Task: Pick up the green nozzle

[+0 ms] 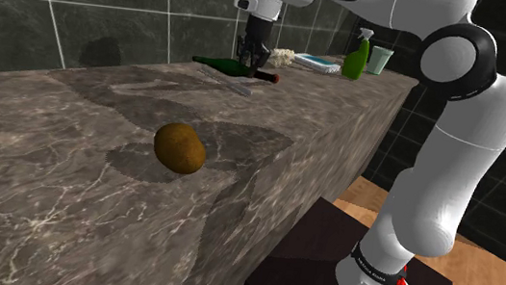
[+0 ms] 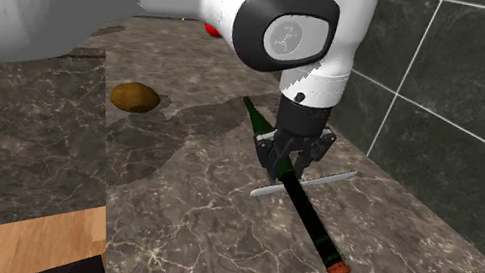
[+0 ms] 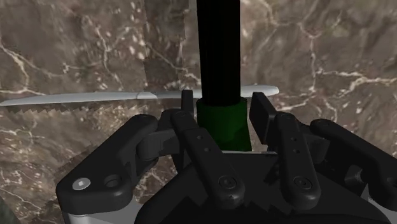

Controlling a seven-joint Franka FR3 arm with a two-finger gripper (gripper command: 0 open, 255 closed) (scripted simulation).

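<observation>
The long, slim nozzle (image 2: 312, 223), with a dark green body running into a black shaft and a small orange-red tip, lies flat on the brown veined marble counter (image 2: 215, 227). In the second exterior view it runs diagonally from the centre of the frame towards the lower right. In the shoulder view it (image 1: 216, 62) sits at upper centre, far along the counter.

It crosses over a thin grey serrated knife (image 2: 324, 180), which lies flat beneath it. A brown, rounded, potato-like lump (image 1: 180, 147) rests well apart, at the shoulder view's centre left.

The black two-finger hand (image 2: 288, 168) is down over the nozzle. In the wrist view its fingers (image 3: 261, 108) stand apart on either side of the green collar (image 3: 219, 121). They are very close to it, but seemingly not yet clamped.

The nozzle looks rigid, light and smooth. Because it is round, it would probably roll or slip under an off-centre pinch. Its length means a grip near one end would let the far end droop.

The green collar, where the hand now straddles it, seems a sound place to hold. It is the thicker part, and the fingers close squarely across its axis there. The knife beneath could be nudged as the fingers close.
</observation>
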